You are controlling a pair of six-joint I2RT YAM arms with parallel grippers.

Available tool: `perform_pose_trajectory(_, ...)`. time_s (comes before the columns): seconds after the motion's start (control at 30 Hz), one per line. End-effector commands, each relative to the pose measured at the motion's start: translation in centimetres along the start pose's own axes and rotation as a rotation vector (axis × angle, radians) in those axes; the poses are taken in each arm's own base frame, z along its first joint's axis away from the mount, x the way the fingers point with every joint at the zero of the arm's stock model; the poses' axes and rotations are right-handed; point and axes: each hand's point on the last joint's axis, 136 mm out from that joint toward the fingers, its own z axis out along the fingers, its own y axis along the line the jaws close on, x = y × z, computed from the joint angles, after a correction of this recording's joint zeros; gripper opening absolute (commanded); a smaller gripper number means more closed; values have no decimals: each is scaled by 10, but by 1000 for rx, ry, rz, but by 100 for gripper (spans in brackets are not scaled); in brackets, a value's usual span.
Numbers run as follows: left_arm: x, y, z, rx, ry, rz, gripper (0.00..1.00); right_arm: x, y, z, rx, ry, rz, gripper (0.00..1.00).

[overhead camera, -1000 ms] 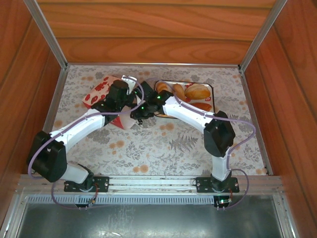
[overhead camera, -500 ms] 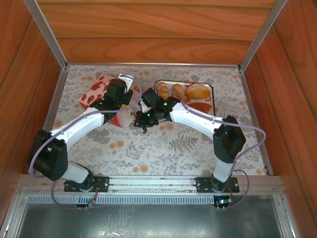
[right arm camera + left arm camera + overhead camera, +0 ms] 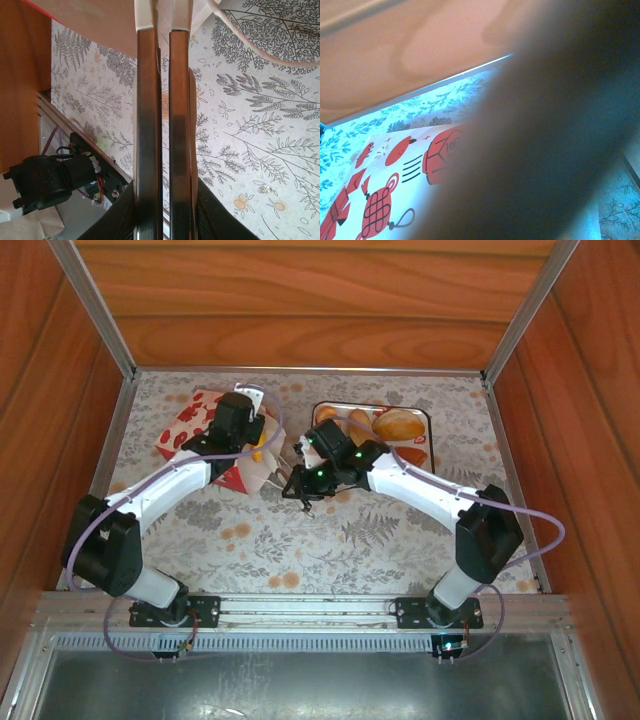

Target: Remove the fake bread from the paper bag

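The paper bag point(image 3: 195, 420), white with red prints, lies tipped over at the back left, its mouth toward the middle. My left gripper point(image 3: 248, 432) rests on top of it and is shut on the bag. In the left wrist view the bag's printed face point(image 3: 380, 200) is very close, and a dark blur hides the fingers. My right gripper point(image 3: 297, 468) is at the bag's mouth. Its fingers point(image 3: 152, 125) are nearly together, with a small gap between them. A bit of orange fake bread point(image 3: 260, 450) shows at the mouth. Several more pieces point(image 3: 398, 424) lie on the tray.
The white tray point(image 3: 428, 418) stands at the back right, just behind the right arm. Wooden walls close in the table on the left, back and right. A white cord handle point(image 3: 260, 50) loops over the flowered tablecloth point(image 3: 340, 540) near the right fingers.
The left gripper has pulled the bag slightly back to the left, tipping it further. The right gripper has shifted slightly right and toward the front, and its elbow has swung out right.
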Motion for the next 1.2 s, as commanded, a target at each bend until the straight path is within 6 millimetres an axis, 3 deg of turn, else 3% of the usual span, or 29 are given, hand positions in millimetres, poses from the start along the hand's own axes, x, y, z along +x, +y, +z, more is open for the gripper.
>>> perform_pose_trajectory(0.0, -10, 8, 7, -24, -12, -60, 0, -3, 13, -16, -74, -34, -19, 0)
perform_pose_trajectory(0.77, -10, 10, 36, -43, 29, -147, 0, 4, -6, -49, -74, -113, 31, 0)
perform_pose_trajectory(1.17, -10, 17, 37, -71, 41, -148, 0, 9, -22, -85, -46, -200, 71, 0)
